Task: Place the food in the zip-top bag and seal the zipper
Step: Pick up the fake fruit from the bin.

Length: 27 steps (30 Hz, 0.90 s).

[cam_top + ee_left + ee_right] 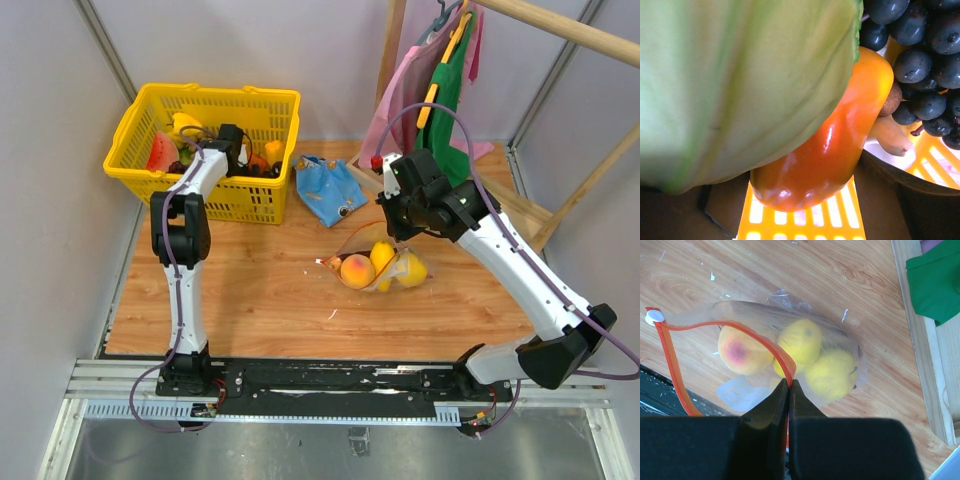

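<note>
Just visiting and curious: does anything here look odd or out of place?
The bag gapes at its mouth: the zipper bows into a loop, pinched by the shut right gripper. Nothing looks spilled.

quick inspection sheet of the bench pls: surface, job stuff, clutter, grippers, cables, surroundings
surface: wooden tabletop, a few white specks
job's things: clear zip-top bag lying on the wood with peach, lemon and mango inside; red-orange zipper gaping open, white slider at one end
clutter: yellow mesh basket of toy produce, blue pouch
grippers: right gripper shut on the zipper strip; left gripper inside the basket, jaws wide, nothing clearly held
cables: purple cable along each arm, none across the bag
surroundings: grey walls, wooden rack with pink and green garments
</note>
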Available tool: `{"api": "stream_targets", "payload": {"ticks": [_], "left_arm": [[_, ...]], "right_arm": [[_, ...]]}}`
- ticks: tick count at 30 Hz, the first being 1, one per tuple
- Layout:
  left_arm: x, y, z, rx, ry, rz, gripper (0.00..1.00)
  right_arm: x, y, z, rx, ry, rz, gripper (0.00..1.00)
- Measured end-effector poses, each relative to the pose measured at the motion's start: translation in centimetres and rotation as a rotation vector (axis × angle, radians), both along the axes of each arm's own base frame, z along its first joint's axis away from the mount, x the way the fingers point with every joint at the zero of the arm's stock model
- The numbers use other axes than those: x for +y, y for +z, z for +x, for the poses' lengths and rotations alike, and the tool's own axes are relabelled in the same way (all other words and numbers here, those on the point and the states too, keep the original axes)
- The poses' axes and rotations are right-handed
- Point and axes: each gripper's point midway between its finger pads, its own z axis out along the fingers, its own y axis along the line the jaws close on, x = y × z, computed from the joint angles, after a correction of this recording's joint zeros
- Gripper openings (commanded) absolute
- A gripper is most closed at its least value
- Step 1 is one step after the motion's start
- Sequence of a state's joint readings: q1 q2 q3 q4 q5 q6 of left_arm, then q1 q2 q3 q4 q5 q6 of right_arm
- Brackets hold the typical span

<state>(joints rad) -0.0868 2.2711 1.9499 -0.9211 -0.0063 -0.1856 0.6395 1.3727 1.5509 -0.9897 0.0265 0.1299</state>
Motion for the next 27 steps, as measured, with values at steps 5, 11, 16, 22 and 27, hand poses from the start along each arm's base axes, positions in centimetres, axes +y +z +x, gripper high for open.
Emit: {"api": "stream_targets", "payload": {"ticks": [5,11,16,22,27], "left_arm": [[-0.1,0.1,0.1,-0.011,-0.008,-0.004,0.61],[-0.1,0.6,0.2,-0.03,-0.012,-0.007,0.39],[-0.1,2.3,-0.1,-0.052,-0.012,-0.009,0.23],[-0.1,6.9,-0.3,-0.138,-0.011,-0.016,0.17],[0.0,11.3,-0.4,-0.236,-0.007,-0.019,0.14]], "right_arm": [[0.0,-0.1,0.0,0.001,0.0,0.0,0.01],[0.1,-0.1,0.1,-0.002,0.0,0.002,0.01],[0.2,-0.1,0.1,-0.004,0.001,0.006,0.01],[0.2,0.0,0.0,-0.004,0.004,0.012,0.01],[0.3,0.2,-0.2,-0.005,0.008,0.024,0.01]]}}
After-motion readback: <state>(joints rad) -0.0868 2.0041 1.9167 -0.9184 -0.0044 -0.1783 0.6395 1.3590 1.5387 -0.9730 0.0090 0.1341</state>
